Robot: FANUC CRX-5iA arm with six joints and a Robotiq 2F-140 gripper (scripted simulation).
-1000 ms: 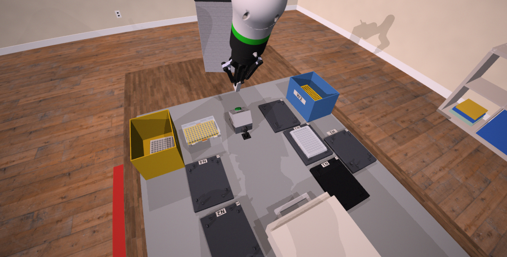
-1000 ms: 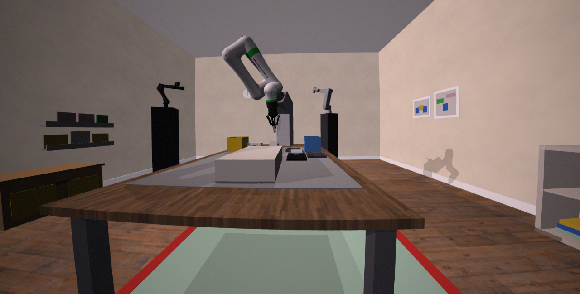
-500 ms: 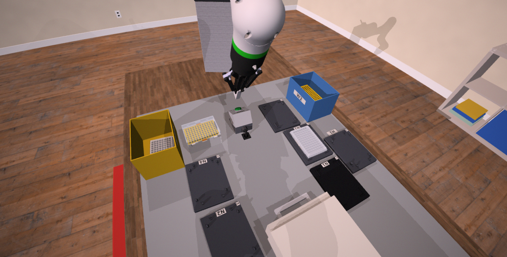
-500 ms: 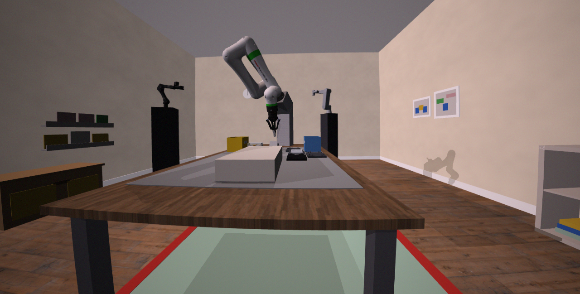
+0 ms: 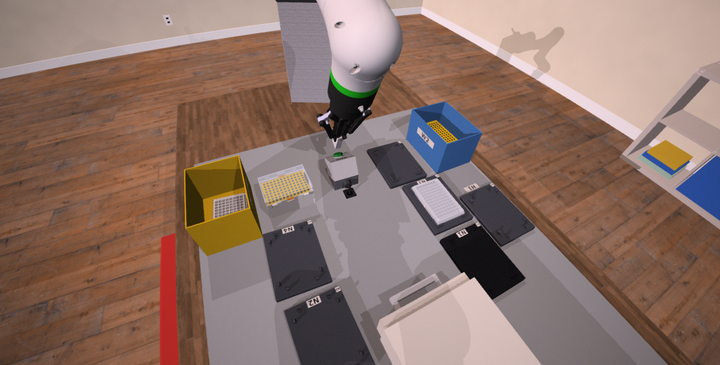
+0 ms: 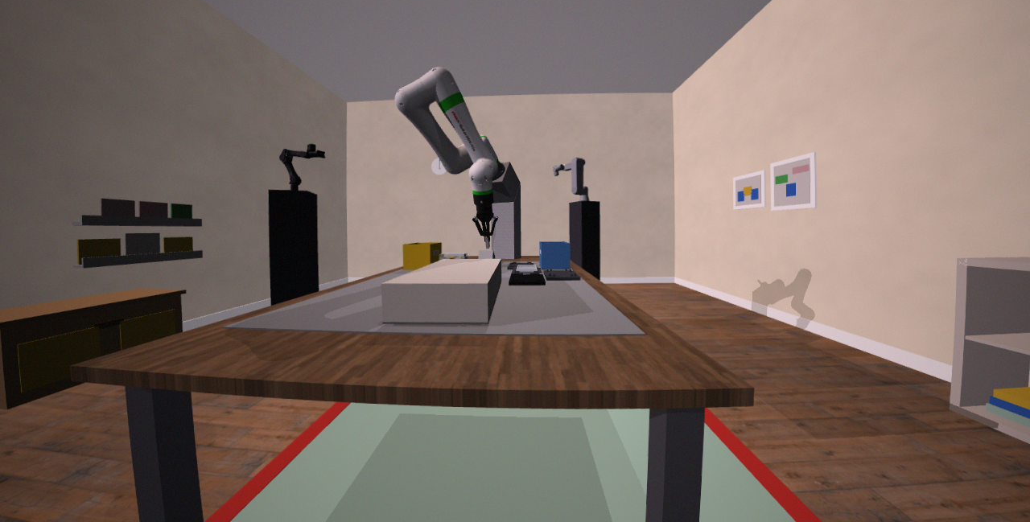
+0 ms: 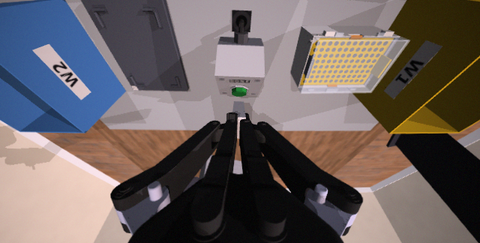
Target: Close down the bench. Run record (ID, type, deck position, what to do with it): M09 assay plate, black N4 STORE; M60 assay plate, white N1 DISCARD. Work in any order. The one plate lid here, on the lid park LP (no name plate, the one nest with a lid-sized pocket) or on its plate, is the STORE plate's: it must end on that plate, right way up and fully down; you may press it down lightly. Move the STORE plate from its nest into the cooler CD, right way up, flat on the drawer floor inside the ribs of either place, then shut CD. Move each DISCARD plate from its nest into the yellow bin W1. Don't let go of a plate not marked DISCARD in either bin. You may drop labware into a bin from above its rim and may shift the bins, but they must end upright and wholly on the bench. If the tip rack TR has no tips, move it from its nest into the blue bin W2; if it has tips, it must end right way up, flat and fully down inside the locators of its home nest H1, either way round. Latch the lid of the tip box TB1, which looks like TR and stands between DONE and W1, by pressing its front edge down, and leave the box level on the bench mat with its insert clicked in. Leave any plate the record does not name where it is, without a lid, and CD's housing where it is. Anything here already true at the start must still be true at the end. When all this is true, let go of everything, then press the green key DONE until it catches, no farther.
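Nearest, the cooler CD (image 5: 442, 322) sits shut at 6 o'clock. Farther, the green key DONE (image 5: 338, 154) lies mid-bench, at 12 o'clock. Just above it hangs the gripper (image 5: 339, 137), fingers closed on nothing.

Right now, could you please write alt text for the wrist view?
The shut, empty tool points down toward the green DONE key on its grey box, with blue bin W2 at the picture's left and the tip box and yellow bin W1 at its right.
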